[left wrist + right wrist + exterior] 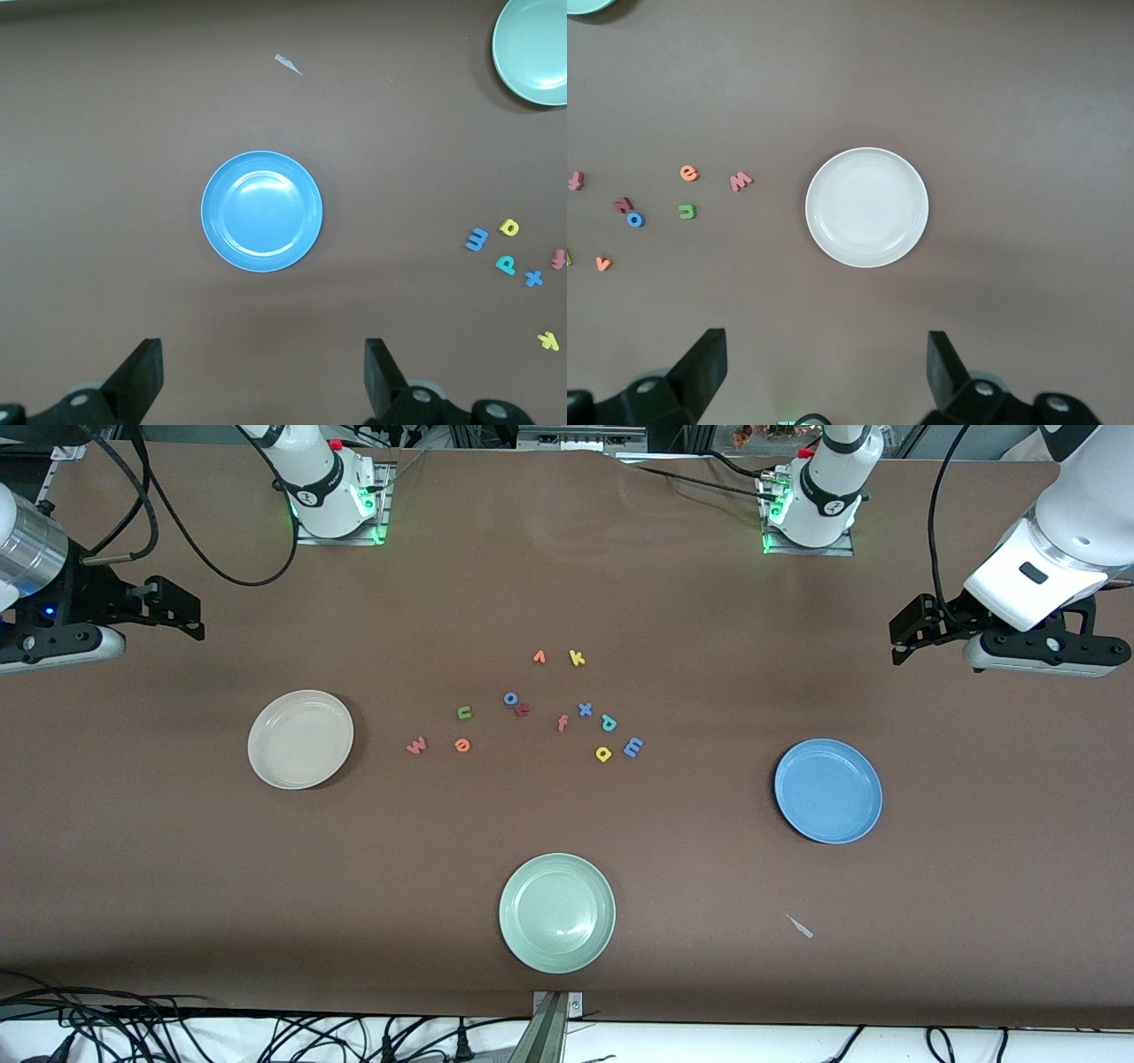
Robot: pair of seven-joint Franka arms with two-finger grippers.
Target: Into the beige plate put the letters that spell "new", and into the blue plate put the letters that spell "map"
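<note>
The beige plate (300, 740) (867, 207) lies toward the right arm's end of the table, the blue plate (828, 790) (262, 211) toward the left arm's end. Between them lie the salmon w (416, 746) (741, 181), orange e (462, 745) (689, 173) and olive n (464, 712) (687, 211). Closer to the blue plate are the light blue m (633, 747) (477, 238), yellow a (603, 754) (509, 227) and teal p (609, 723) (506, 264). My right gripper (182, 611) (826, 341) hangs open and empty beside the beige plate. My left gripper (902, 638) (263, 354) hangs open and empty beside the blue plate.
A pale green plate (556, 912) sits nearest the front camera. Other letters lie among the cluster: blue o (511, 698), a red letter (523, 709), orange f (562, 723), blue x (585, 709), orange v (539, 657), yellow k (577, 658). A paper scrap (800, 926) lies near the blue plate.
</note>
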